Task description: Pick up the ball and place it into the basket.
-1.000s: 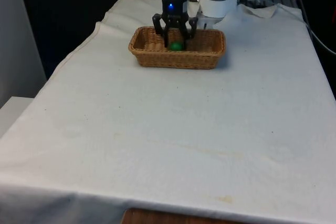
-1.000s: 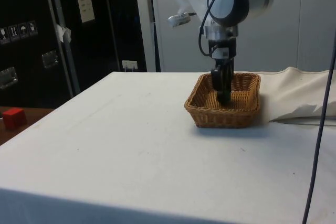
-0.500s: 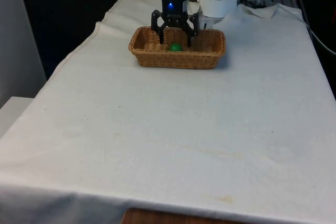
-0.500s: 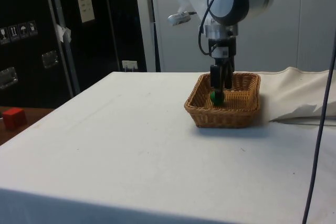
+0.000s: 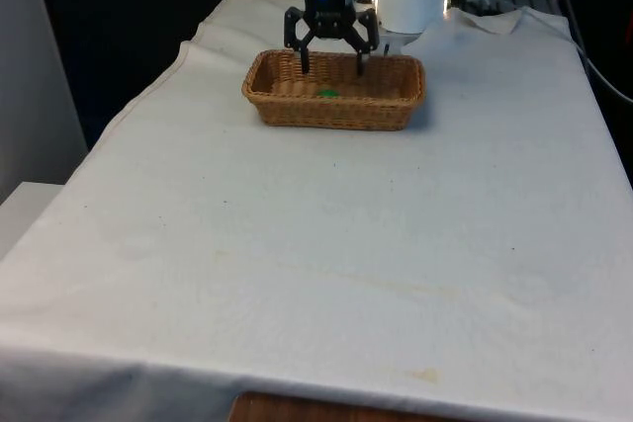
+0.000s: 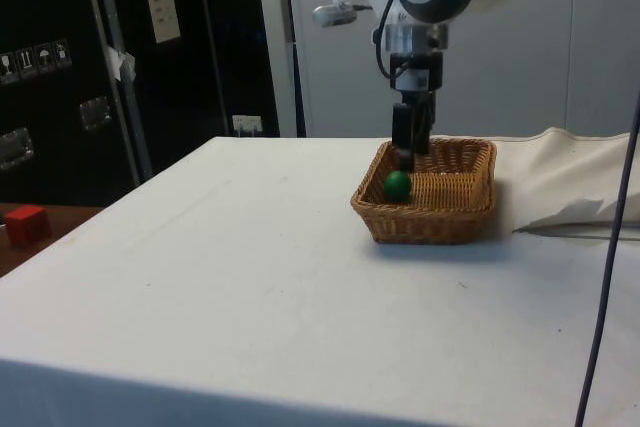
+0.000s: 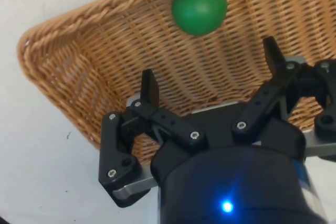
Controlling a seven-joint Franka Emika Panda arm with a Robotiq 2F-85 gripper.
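Black tool (image 5: 331,64) spread wide, holds nothing | over wicker basket (image 5: 280,105) | green ball (image 6: 398,185) inside

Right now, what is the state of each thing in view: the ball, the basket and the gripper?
Ball: green, lying free inside the basket near one wall, not held.
Basket: upright on the white cloth, holding the ball.
Gripper: open and empty, raised above the basket, fingers pointing down.
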